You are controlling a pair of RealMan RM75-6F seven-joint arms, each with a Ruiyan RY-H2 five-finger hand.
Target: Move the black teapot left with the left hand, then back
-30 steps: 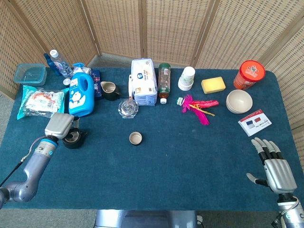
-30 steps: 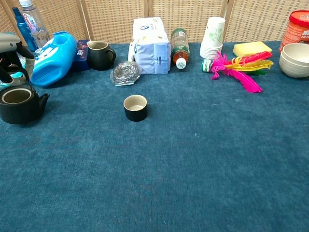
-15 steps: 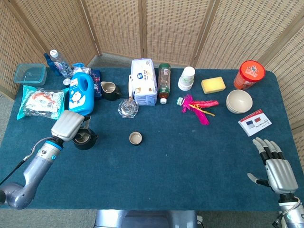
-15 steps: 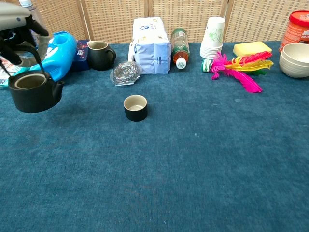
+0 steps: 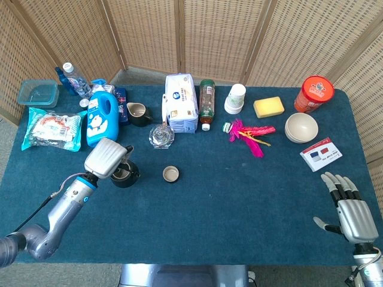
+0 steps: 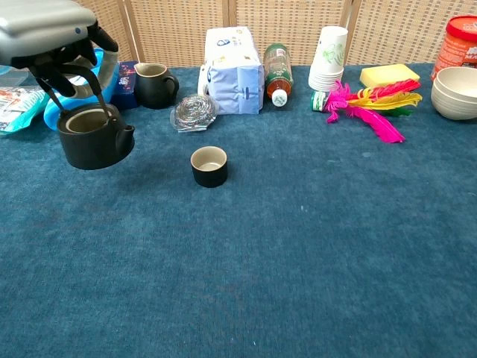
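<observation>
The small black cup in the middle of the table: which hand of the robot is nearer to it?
Left. The left hand holds the black teapot just left of the small black cup; the right hand hovers open at the far right edge.

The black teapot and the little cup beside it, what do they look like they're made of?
The black teapot, carried by its thin wire handle in the left robot hand, looks like cast iron or dark glazed ceramic: matte black outside, no shine, pale inside rim. The small cup looks like glazed stoneware: dark outside, cream lining with a soft sheen. Neither can be settled by look alone.
</observation>
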